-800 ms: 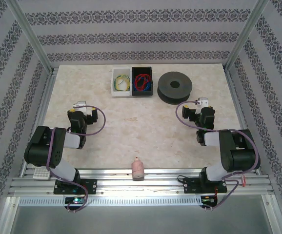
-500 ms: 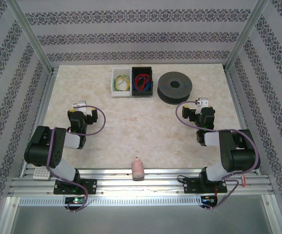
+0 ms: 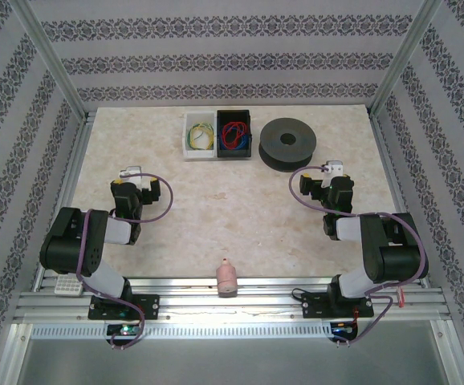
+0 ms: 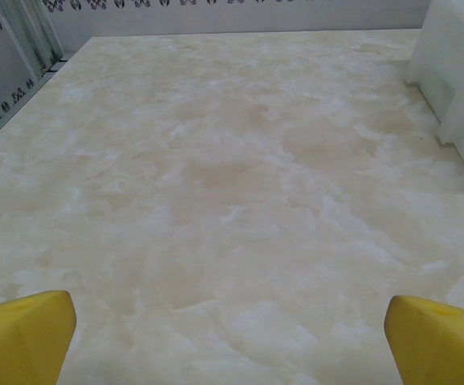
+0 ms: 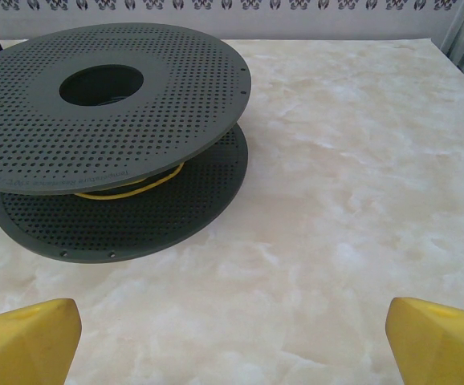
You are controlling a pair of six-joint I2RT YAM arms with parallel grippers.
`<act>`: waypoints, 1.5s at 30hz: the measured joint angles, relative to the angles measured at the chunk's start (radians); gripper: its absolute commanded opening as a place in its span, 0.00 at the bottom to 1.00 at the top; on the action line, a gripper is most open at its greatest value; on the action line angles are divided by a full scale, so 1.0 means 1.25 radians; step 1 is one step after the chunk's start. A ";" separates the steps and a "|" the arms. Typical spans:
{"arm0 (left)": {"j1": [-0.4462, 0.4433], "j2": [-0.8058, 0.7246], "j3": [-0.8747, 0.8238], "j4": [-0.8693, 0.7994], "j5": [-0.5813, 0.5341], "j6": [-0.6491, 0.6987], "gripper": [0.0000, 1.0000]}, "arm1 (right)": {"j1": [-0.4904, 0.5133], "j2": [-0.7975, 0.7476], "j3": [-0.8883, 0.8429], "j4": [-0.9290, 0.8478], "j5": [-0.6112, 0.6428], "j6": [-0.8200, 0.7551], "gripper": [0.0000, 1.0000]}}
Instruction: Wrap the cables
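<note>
**Both pincers spread and empty; cables in black bin**

Top view:
- The cables, a loose red tangle, lie in the black bin at the far side of the counter. A blue wire lies in the same bin.
- The white bin touches the black bin's left side and holds a yellow-green wire.
- The spool lies flat just right of the black bin.
- The left pincer hangs over the counter's left half, well apart from the bins.
- The right pincer hangs on the right half, near the spool.
- A pink bottle stands upright at the near edge, between the two arm bases.

Left wrist view:
- The yellow fingertips sit at the bottom corners, spread wide, with bare counter between them. They pinch nothing.
- A white bin wall shows at the upper right.

Right wrist view:
- The fingertips are likewise spread wide over bare counter and pinch nothing.
- The spool lies ahead and to the left. Its two perforated discs are stacked, the top one tilted.
- A yellow wire shows between the discs.
</note>
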 measured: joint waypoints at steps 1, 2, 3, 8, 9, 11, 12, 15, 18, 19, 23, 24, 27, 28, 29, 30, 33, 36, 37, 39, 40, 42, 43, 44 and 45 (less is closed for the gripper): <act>0.000 0.000 0.000 0.000 0.000 0.000 0.99 | 0.000 0.000 0.000 0.000 0.000 0.000 0.98; 0.000 0.000 0.000 0.000 0.000 0.000 0.99 | 0.000 0.000 0.000 0.000 0.000 0.000 0.98; 0.000 0.000 0.000 0.000 0.000 0.000 0.99 | 0.000 0.000 0.000 0.000 0.000 0.000 0.98; -0.001 -0.023 0.009 -0.050 -0.001 0.000 0.99 | 0.000 -0.055 0.019 -0.095 0.016 0.007 0.98; -0.001 -0.056 0.022 -0.111 -0.004 -0.001 0.99 | 0.000 -0.096 0.032 -0.145 0.026 0.010 0.98; -0.001 -0.134 0.078 -0.249 -0.004 -0.011 0.99 | -0.007 -0.184 0.066 -0.237 0.038 0.020 0.98; -0.001 -0.171 0.115 -0.304 0.006 -0.016 0.99 | -0.017 -0.230 0.090 -0.281 0.039 0.027 0.98; -0.002 -0.260 0.222 -0.428 0.062 -0.043 0.99 | -0.070 -0.300 0.175 -0.381 0.000 0.061 0.98; -0.002 -0.315 0.310 -0.561 0.120 -0.075 0.99 | -0.140 -0.268 0.270 -0.469 -0.091 0.113 0.98; -0.002 -0.321 0.340 -0.613 0.133 -0.084 0.99 | -0.157 -0.238 0.299 -0.493 -0.125 0.131 0.98; -0.002 -0.277 0.527 -0.905 0.169 -0.108 0.99 | -0.185 -0.042 0.454 -0.603 -0.269 0.206 0.98; -0.002 -0.252 0.586 -0.982 0.173 -0.113 0.99 | -0.185 0.015 0.493 -0.621 -0.305 0.225 0.98; -0.002 -0.185 0.724 -1.169 0.192 -0.116 0.99 | -0.185 0.152 0.576 -0.641 -0.390 0.289 0.98; -0.002 -0.169 0.753 -1.217 0.197 -0.116 0.99 | -0.185 0.183 0.592 -0.643 -0.410 0.307 0.98; -0.004 -0.153 0.781 -1.269 0.205 -0.115 0.99 | -0.185 0.219 0.610 -0.642 -0.433 0.330 0.98; -0.006 -0.139 0.804 -1.320 0.210 -0.114 0.99 | -0.185 0.251 0.626 -0.641 -0.454 0.353 0.97; -0.013 -0.101 0.839 -1.432 0.211 -0.103 0.99 | -0.182 0.318 0.668 -0.634 -0.499 0.407 0.91; -0.021 -0.061 0.847 -1.510 0.208 -0.092 0.99 | -0.177 0.367 0.711 -0.616 -0.529 0.446 0.84; -0.023 -0.047 0.845 -1.529 0.208 -0.090 0.99 | -0.174 0.381 0.727 -0.610 -0.538 0.458 0.80; -0.023 -0.030 0.835 -1.549 0.209 -0.090 0.99 | -0.166 0.405 0.751 -0.598 -0.549 0.472 0.76; -0.023 -0.027 0.830 -1.558 0.209 -0.090 0.99 | -0.161 0.416 0.761 -0.592 -0.553 0.479 0.73; -0.023 -0.026 0.825 -1.572 0.209 -0.089 0.99 | -0.152 0.428 0.769 -0.585 -0.556 0.487 0.66; -0.023 -0.027 0.825 -1.575 0.209 -0.088 0.99 | -0.149 0.435 0.772 -0.583 -0.560 0.496 0.63; -0.023 -0.027 0.825 -1.576 0.208 -0.087 0.99 | -0.149 0.441 0.774 -0.580 -0.563 0.499 0.61; -0.023 -0.027 0.825 -1.577 0.208 -0.087 0.99 | -0.146 0.447 0.776 -0.578 -0.566 0.503 0.59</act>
